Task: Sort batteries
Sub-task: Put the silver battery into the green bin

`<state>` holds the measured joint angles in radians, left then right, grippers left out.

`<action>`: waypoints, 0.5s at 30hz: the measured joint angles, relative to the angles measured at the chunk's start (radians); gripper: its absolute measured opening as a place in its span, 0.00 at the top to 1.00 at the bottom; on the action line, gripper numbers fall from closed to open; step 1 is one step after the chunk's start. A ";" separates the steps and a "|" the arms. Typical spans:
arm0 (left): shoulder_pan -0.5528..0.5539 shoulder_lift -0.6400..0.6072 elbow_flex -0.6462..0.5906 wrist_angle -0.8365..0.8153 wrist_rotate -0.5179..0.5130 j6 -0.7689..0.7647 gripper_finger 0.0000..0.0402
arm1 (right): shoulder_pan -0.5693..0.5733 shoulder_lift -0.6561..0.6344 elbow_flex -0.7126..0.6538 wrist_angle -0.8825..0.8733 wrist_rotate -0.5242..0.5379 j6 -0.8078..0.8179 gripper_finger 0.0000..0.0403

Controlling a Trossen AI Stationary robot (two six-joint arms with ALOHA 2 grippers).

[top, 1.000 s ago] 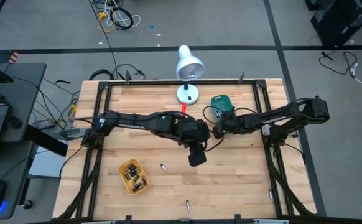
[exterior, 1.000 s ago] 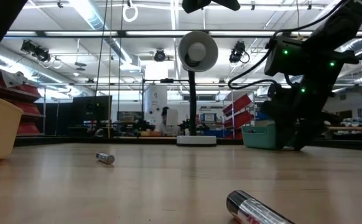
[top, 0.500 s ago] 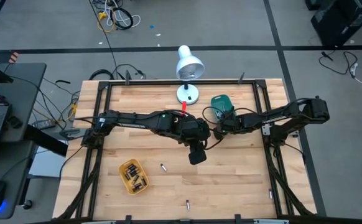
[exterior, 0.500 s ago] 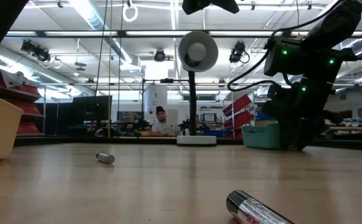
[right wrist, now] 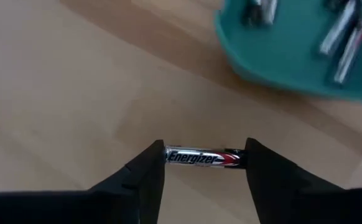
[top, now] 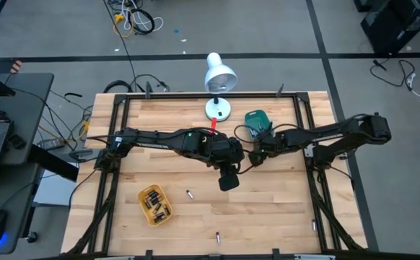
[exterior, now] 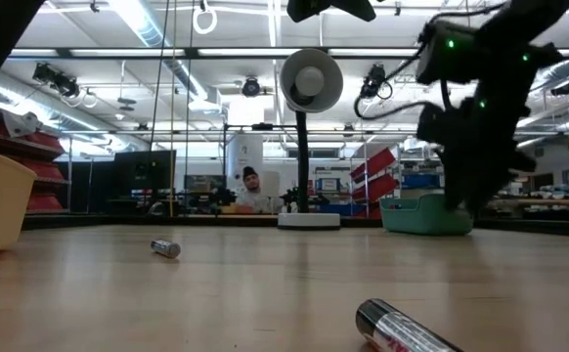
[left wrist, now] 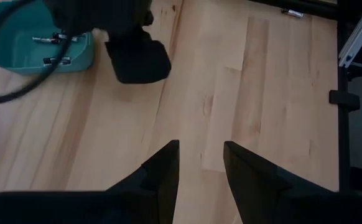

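In the right wrist view my right gripper (right wrist: 203, 163) is shut on one battery (right wrist: 201, 157), a silvery and dark cell printed "Energizer". It hangs above the wood just short of the teal tray (right wrist: 293, 59), where several batteries lie. From above, this gripper (top: 254, 154) is beside the teal tray (top: 257, 120). My left gripper (left wrist: 201, 167) hovers open over bare wood at mid table (top: 229, 179), nothing between its fingers. A yellow tray (top: 154, 204) at the near left has several batteries in it. Loose batteries (top: 189, 194) (top: 217, 236) lie on the table. My right gripper pinches the battery by its two ends (right wrist: 168, 156), one finger on each end, so the cell lies straight across the gap. The fingers come from above, pointing steeply down. The battery is level and lifted clear of the table.
A white desk lamp (top: 219, 108) stands at the far edge, close to the teal tray. Black rails (top: 318, 188) run along the table's sides. A loose battery (exterior: 165, 248) and a nearer one (exterior: 402, 330) lie low on the wood. A person sits in the room behind.
My right gripper has risen from the table beside the teal tray and tipped a little; its arm stands higher in the low view. My left arm has kept still.
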<state>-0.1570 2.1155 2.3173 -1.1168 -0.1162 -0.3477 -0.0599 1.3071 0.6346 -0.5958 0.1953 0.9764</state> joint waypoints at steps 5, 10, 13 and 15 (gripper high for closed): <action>0.000 0.000 0.000 -0.001 -0.008 0.006 0.65 | 0.026 -0.048 0.098 -0.041 0.010 -0.052 0.52; -0.005 -0.001 0.001 -0.053 -0.031 0.013 0.65 | 0.033 -0.063 0.222 -0.130 0.117 -0.115 0.52; -0.025 -0.006 0.001 -0.167 -0.096 0.049 0.65 | 0.020 -0.067 0.276 -0.174 0.214 -0.196 0.51; -0.040 -0.008 0.001 -0.239 -0.127 0.055 0.65 | 0.000 -0.067 0.290 -0.197 0.265 -0.239 0.51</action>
<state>-0.1968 2.1071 2.3184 -1.3558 -0.2432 -0.2930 -0.0600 1.2404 0.9248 -0.7927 0.4603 0.7372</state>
